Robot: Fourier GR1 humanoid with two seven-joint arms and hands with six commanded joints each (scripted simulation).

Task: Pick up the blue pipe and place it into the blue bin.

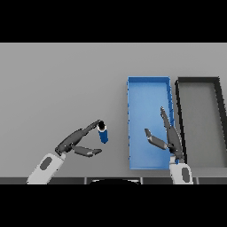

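Grasping is the step now: your left hand (73, 142), fingers spread, touches the top of the short blue pipe (103, 133) standing at centre frame but holds nothing. Next, close on it, then carry it right to the blue rectangular bin (148, 84), where the right hand (170, 138) hangs relaxed.

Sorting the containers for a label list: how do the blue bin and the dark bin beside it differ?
The blue bin is bright blue; the black bin has dark walls and a grey floor. The blue bin lies nearer the blue pipe; the black bin is farther right. The right hand hangs over the blue bin's right wall. Both are long, open rectangles.
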